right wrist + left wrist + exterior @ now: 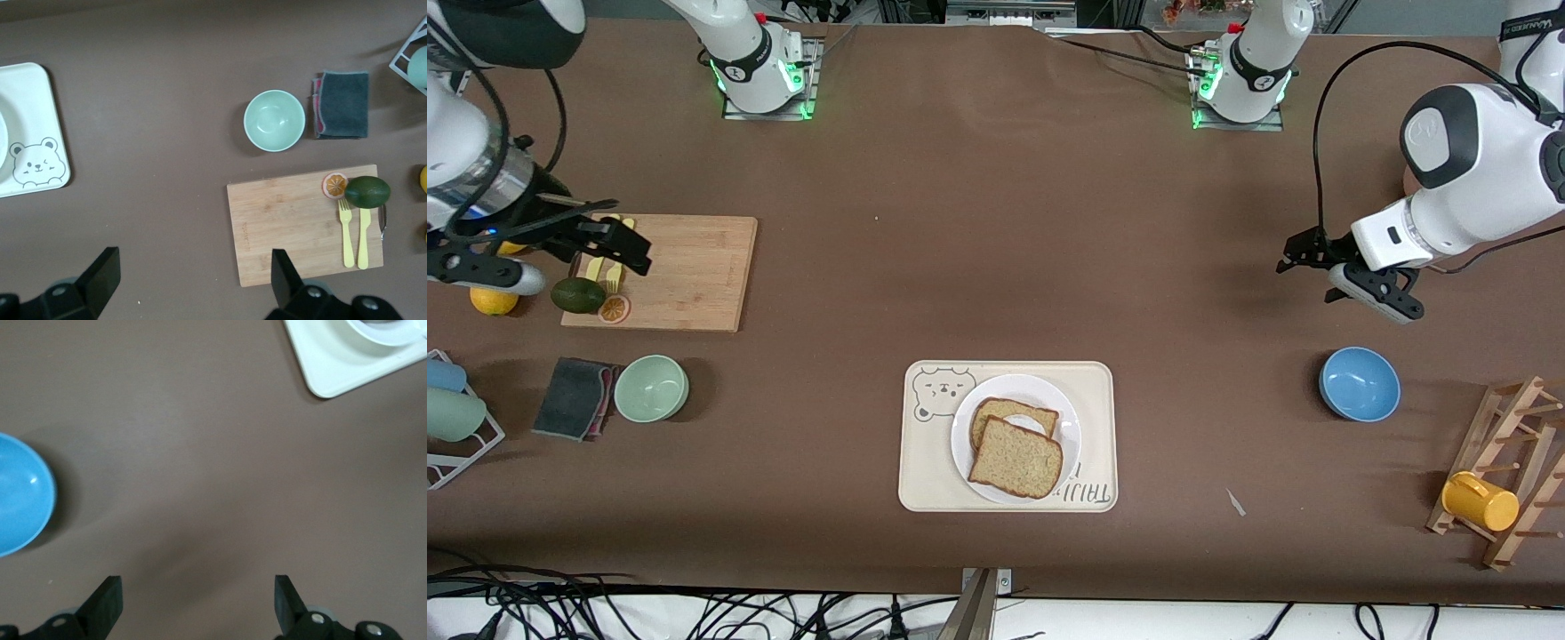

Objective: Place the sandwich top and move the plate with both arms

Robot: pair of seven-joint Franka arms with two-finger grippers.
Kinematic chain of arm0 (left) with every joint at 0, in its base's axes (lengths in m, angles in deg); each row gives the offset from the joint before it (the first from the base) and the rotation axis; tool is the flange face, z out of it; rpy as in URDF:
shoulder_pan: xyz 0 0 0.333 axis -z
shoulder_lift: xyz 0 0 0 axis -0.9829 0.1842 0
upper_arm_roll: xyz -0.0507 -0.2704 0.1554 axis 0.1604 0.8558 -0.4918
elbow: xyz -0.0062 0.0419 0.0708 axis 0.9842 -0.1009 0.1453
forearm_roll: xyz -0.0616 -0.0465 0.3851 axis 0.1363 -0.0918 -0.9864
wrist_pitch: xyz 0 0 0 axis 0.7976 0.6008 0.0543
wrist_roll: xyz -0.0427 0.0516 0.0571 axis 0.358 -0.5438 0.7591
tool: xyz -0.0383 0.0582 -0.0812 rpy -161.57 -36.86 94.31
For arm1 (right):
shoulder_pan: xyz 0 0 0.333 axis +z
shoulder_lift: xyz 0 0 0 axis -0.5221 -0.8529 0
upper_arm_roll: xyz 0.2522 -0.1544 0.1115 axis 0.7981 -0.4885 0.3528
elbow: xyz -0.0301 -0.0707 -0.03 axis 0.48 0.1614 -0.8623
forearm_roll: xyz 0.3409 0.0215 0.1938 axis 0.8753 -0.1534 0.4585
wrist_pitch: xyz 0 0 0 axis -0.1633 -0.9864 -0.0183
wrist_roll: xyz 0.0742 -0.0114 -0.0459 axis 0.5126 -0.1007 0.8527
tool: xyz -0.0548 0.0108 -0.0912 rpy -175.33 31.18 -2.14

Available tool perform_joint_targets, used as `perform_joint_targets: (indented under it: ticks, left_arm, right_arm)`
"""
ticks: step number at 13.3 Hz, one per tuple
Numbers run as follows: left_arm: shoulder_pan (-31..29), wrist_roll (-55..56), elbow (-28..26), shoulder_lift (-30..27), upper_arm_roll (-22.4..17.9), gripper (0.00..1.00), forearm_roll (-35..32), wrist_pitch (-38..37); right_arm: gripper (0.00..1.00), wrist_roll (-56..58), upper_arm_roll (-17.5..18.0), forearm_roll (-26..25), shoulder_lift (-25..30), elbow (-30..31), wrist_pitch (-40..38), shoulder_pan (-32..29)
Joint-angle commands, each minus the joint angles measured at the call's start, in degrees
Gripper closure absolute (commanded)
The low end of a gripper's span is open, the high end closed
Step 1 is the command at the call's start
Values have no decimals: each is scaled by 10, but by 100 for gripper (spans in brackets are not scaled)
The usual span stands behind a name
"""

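The sandwich top (1017,458), a speckled tan slice with a brown crust, lies on the white plate (1072,428). It partly overlaps a second slice (1009,412). The plate sits on the cream bear tray (925,476). My left gripper (1303,258) is open and empty over bare table near the blue bowl (1359,383). In the left wrist view the left gripper (198,600) is wide open, with the bowl (20,495) and a tray corner (333,367) in sight. My right gripper (627,244) is open and empty over the cutting board (694,271), and its wrist view shows the right gripper (195,280) wide open.
The cutting board (303,223) holds an avocado (367,191), an orange slice (334,185) and yellow cutlery (353,233). A green bowl (651,388) and a dark cloth (574,398) lie nearer the front camera. A wooden rack (1507,471) holds a yellow mug (1480,500).
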Motion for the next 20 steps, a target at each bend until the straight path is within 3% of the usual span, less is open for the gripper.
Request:
perform_joint_targets:
  ticks: [1,7,11,17,20]
  left_arm:
    - [18,129,35,-1,1,0,-35,-36]
    - [30,343,101,-10,9,0,-115,-53]
    - [28,383,168,-17,10,0,-186,-146]
    - [16,385,274,-20,6,0,-209,-250]
    - [-1,384,283,-27,10,0,-203,-262]
  right_arm:
    - [0,8,-8,13,13,-6,-6,-2]
    - [0,46,-39,30,14,-5,-51,-4]
    - [0,58,-44,54,13,-4,-59,-5]
    - [0,76,-32,52,11,-3,-62,-5]
    - [0,91,-31,53,10,-4,-59,-4]
